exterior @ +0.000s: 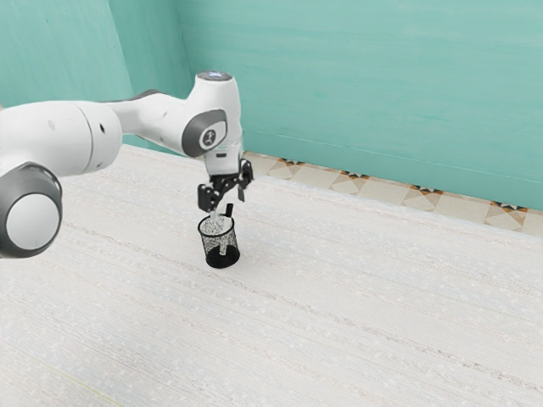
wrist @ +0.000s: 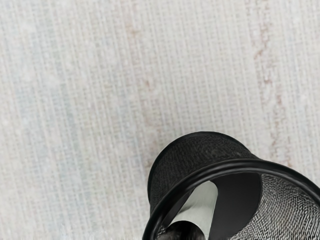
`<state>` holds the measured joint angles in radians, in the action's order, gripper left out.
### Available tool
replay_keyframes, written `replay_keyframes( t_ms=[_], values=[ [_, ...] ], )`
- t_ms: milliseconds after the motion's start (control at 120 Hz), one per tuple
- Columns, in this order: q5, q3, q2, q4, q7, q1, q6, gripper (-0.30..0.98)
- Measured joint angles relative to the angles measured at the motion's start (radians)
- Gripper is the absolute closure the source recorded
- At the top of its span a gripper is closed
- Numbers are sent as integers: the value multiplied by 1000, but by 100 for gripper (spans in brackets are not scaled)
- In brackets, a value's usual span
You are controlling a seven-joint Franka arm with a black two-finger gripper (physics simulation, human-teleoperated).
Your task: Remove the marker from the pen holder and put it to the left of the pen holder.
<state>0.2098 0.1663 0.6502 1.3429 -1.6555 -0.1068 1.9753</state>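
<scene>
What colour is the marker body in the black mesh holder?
The marker body is pale grey, clearest in the wrist view.

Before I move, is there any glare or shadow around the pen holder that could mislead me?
Exterior view: soft, even light, no harsh glare on the pale table. Wrist view: a faint shadow beside the pen holder; inside, the pale marker stands out against the dark bottom.

I count one marker and one pen holder.
</scene>
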Motion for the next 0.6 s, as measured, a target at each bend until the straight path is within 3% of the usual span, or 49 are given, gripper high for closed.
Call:
replay_keyframes(
  t_ms=[133,600],
  values=[
    [0,-5,8,2,45,-4,5,1],
    [-3,6,-15,47,149,-5,4,30]
  ],
)
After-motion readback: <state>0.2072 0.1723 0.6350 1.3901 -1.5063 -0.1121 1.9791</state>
